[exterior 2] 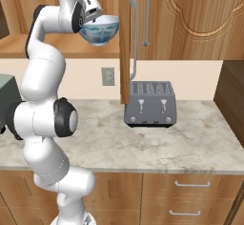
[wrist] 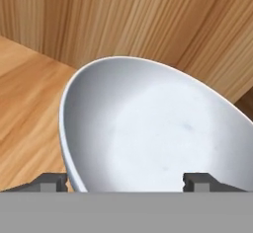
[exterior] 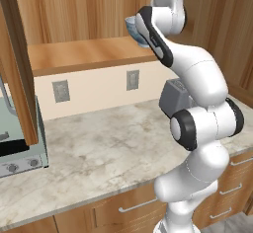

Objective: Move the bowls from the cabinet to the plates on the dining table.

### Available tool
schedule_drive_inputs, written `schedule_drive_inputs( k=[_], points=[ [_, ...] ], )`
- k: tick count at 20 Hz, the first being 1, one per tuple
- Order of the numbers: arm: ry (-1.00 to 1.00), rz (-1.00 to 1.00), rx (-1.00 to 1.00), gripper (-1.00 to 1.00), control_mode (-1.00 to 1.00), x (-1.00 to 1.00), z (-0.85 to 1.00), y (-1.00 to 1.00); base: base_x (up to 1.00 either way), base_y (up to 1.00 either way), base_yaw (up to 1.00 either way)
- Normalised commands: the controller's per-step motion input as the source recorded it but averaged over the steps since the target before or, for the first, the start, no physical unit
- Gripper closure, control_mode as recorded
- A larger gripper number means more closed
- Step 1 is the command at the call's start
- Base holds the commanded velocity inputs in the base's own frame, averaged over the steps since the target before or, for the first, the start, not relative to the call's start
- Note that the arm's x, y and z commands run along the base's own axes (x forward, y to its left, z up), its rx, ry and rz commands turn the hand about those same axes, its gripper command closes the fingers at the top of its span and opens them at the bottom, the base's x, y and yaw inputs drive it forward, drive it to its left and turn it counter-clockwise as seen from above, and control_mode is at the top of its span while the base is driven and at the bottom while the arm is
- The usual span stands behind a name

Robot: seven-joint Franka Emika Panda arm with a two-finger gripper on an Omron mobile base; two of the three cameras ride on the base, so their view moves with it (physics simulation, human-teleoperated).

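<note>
On the wooden shelf (exterior 2: 57, 47) inside the open mid-brown wall cabinet (exterior 2: 190, 19), the white round ceramic bowl with a blue-teal pattern (exterior 2: 100, 31) stands near the shelf's right end, just beside the opened door (exterior 2: 125, 43). The white arm's two-finger tool (wrist: 127, 180) is at the bowl's rim. In the hand view, its two dark fingertips (wrist: 49, 181) stand spread apart, one outside the rim and one over the pale interior. Whether either tip touches the bowl cannot be told.

Below the cabinet, a grey four-slot toaster (exterior 2: 150, 104) stands on the marble-patterned counter (exterior 2: 143, 143) against the back wall (exterior: 99, 86). A pale green appliance (exterior: 17, 138) stands at the counter's left end.
</note>
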Motion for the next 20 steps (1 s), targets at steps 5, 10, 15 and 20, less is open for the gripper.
schedule_drive_inputs(
  k=[5,10,15,20],
  points=[
    [0.00,0.00,0.00,1.00,-1.00,0.00,0.00,0.00,0.00,0.00,0.00],
    [0.00,0.00,-0.01,1.00,-1.00,-0.11,0.02,0.00,0.00,0.00,0.00],
    [0.00,0.00,-0.02,1.00,-1.00,-0.26,0.25,0.03,0.00,0.00,0.00],
    [-0.04,0.00,-0.01,1.00,-1.00,-0.16,0.26,0.13,0.00,0.00,0.00]
  ],
)
